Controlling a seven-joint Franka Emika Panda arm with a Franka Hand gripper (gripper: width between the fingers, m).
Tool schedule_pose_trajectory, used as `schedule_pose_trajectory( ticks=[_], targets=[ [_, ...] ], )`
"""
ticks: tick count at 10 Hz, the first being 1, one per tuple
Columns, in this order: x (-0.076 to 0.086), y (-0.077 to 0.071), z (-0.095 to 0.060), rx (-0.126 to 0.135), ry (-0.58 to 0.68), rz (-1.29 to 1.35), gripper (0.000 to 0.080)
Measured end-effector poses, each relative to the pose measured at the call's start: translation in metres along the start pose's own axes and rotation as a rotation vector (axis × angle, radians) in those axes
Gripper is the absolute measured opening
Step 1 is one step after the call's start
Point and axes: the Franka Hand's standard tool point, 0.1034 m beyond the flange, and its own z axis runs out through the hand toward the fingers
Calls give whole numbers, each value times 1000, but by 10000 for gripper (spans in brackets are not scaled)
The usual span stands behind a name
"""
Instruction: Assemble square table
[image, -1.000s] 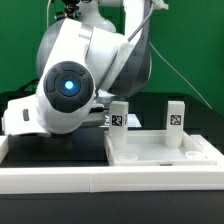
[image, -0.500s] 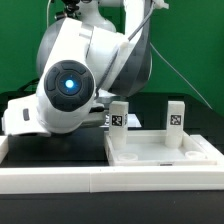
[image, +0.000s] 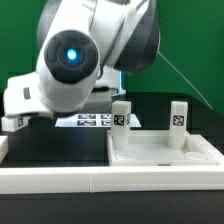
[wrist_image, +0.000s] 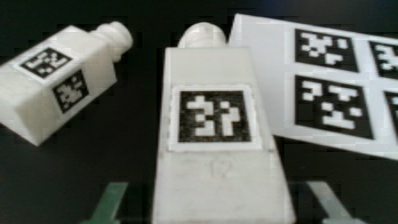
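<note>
Arm (image: 75, 60): fills most of the exterior view, bent low over the table on the exterior view's left of the marker board (image: 90, 121).

Table top (image: 160, 152): white tray, rim up, on the exterior view's right of the marker board and nearer the camera. Two standing legs (image: 121, 114) (image: 178, 116) are upright at its far side. Judged: half the legs are on, two more to fetch.

Marker board (wrist_image: 329, 75), wrist view: flat, tags up, nothing on it.

Middle leg (wrist_image: 214, 110): is just beside the marker board, tag face up. Its long axis runs roughly along the board's near edge. The narrow rounded end points away from the gripper (wrist_image: 217, 205), and the blunt end runs in between the jaws.

Loose leg (wrist_image: 71, 75): on the far side of the middle leg from the marker board. It lies close to that leg but apart from it, and is skewed to it.

Fingers (wrist_image: 116, 200): one on each side of the middle leg, set across its width and drawn in to about half open. A thin dark strip shows between each finger and the leg. The tips are cut off by the frame edge, so whether they grip the leg I cannot tell.

The coming move turns on this: the leg's axis lies square to the line of closing, centred, so a grip needs no turn of the wrist.
</note>
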Motion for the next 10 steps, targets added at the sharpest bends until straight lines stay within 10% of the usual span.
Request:
schedule_pose_trajectory(
  ticks=[5, 10],
  targets=[
    [2, 16, -17, -10, 117, 12, 290],
    [11, 17, -75, -46, 431, 19, 290]
  ],
)
